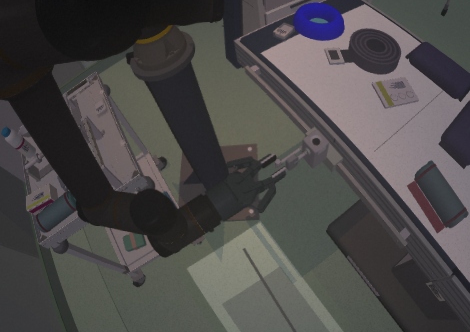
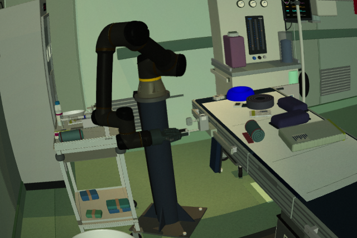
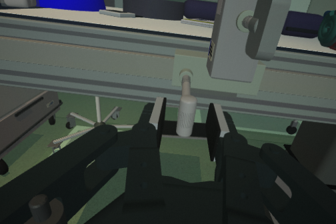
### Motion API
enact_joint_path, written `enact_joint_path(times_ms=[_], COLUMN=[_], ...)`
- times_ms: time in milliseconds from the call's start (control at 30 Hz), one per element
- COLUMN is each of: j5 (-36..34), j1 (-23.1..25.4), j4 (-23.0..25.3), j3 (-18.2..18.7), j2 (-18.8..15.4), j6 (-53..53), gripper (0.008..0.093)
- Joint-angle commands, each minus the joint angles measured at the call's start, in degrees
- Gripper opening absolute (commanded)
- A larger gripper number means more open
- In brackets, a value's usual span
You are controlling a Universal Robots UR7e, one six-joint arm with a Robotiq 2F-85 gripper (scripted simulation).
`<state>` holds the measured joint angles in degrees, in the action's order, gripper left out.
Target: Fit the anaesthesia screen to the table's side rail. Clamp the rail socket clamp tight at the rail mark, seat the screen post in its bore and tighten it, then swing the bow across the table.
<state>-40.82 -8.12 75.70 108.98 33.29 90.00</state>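
The grey rail socket clamp [image 1: 316, 147] [image 2: 203, 122] [image 3: 238, 35] sits on the operating table's side rail [image 1: 360, 180] [image 3: 100, 72], and its knurled clamp handle [image 3: 186, 113] [image 1: 292, 159] sticks out from the rail towards me. A second flat knob [image 3: 263, 27] [image 2: 189, 121] is on the clamp's side. There is a bright patch on the floor. My gripper [image 3: 185, 122] [image 1: 272, 169] [image 2: 184, 133] is level with the handle, its fingers on either side of the handle's end, and it is open and holds nothing.
A trolley [image 2: 92, 154] [image 1: 95, 180] with rolls and packs stands behind my arm. On the table top lie a blue ring [image 1: 319, 20], a dark coil [image 1: 375, 50], a rolled towel [image 1: 440, 195] and dark cushions [image 2: 289, 111]. An anaesthesia machine [image 2: 253, 42] stands at the table's head.
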Motion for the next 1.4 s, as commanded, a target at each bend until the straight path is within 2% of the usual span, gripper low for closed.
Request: enact_joint_path(times_ms=[0, 167, 700, 1367], j5=[0.0, 0.0, 0.0, 0.0], j1=[0.0, 0.0, 0.0, 0.0], j4=[-0.01, -0.01, -0.01, -0.01], j3=[0.0, 0.0, 0.0, 0.0], j2=[0.05, 0.05, 0.05, 0.05], j6=[0.0, 0.0, 0.0, -0.2], gripper=[0.04, 0.04, 0.0085, 0.008])
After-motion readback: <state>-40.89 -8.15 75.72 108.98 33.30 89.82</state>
